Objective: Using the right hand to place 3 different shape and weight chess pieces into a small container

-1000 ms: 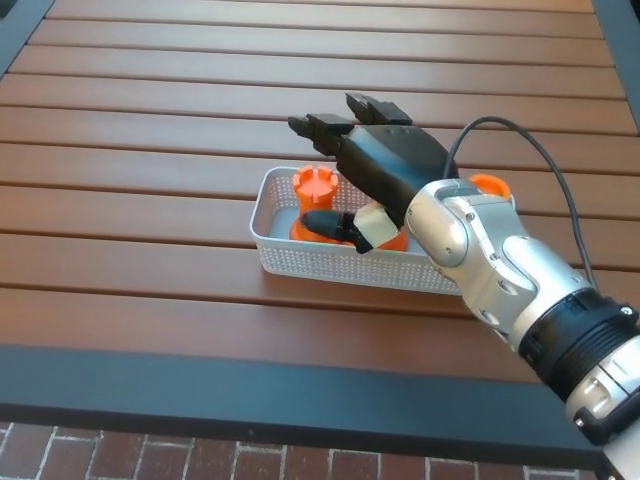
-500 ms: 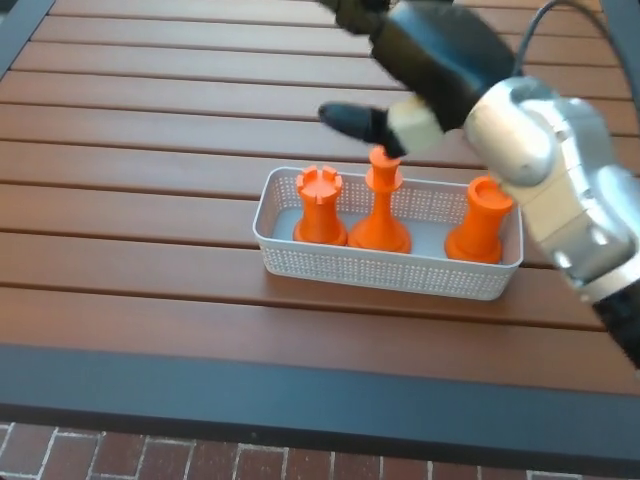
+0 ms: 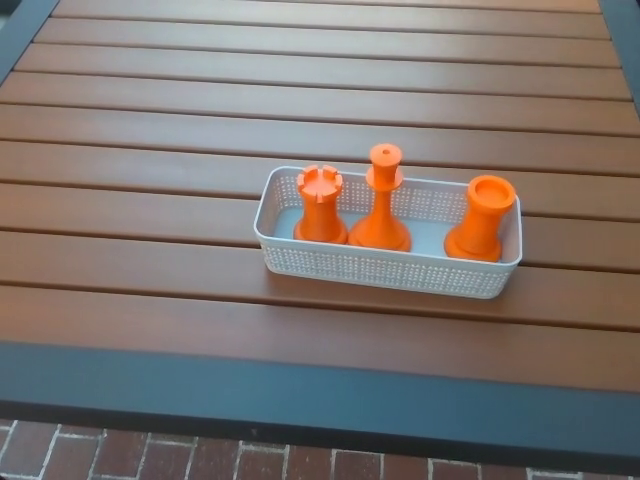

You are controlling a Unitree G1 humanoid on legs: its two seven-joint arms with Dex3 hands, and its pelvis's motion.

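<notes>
A small white mesh basket [image 3: 380, 272] sits on the wooden slat table. Three orange chess pieces stand upright inside it. A rook with a notched crown [image 3: 319, 205] is at the left end. A tall slim piece with a knob top [image 3: 382, 201] stands in the middle. A thick piece with a hollow round top [image 3: 481, 218] stands at the right end. Neither of my hands shows in the head view.
The brown slat table [image 3: 150, 130] has a dark frame edge [image 3: 300, 395] along the near side, and a dark edge at the far left corner. Brick floor [image 3: 200, 455] shows below the near edge.
My right hand and arm have lifted away from the basket, up and to the right, and left the picture. The three pieces stay standing in the basket.
</notes>
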